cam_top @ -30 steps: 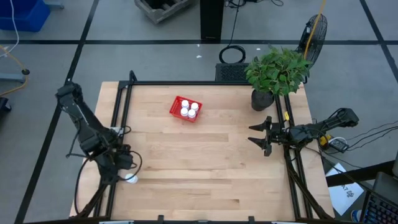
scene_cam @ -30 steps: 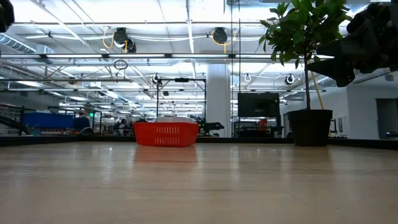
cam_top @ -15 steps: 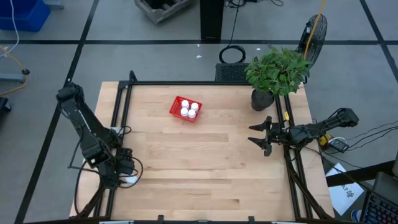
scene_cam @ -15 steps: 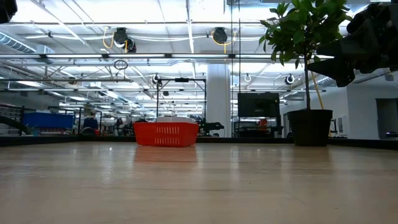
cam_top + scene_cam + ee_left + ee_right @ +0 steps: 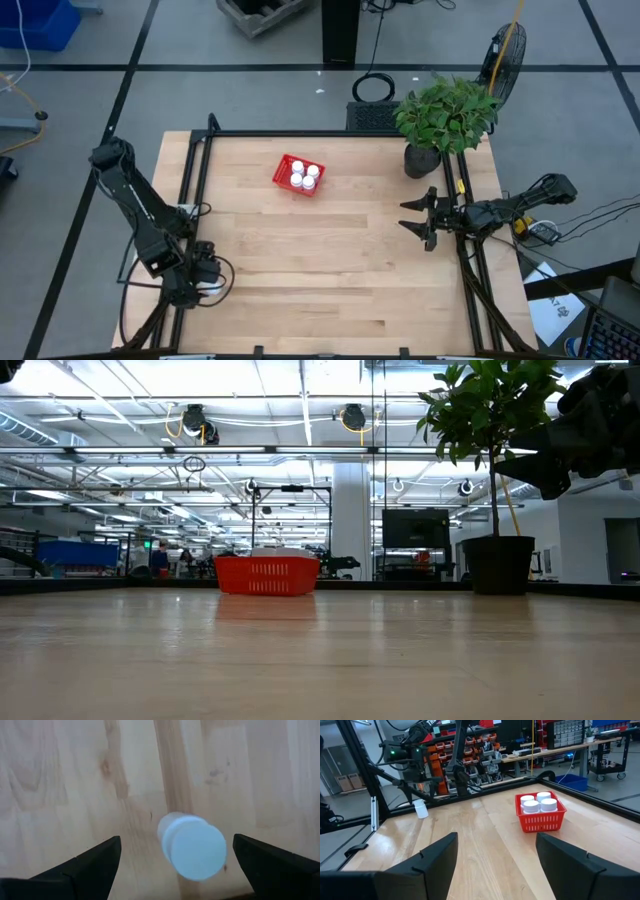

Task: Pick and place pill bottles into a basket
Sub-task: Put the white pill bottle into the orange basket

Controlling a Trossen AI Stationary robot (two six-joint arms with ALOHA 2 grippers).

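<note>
Little white pill bottle point(image 5: 192, 847) standing capped between the left gripper's point(image 5: 175, 865) wide-spread fingers, four more packed in the red basket point(image 5: 286, 168), right gripper point(image 5: 418, 217) parked, spread too.

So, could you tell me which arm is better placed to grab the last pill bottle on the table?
The left. Its open pincer hangs directly over the last pill bottle, straddling it. The right pincer waits at the opposite table edge.

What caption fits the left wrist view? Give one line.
Open left gripper poised over the last pill bottle standing on the wooden table.
</note>
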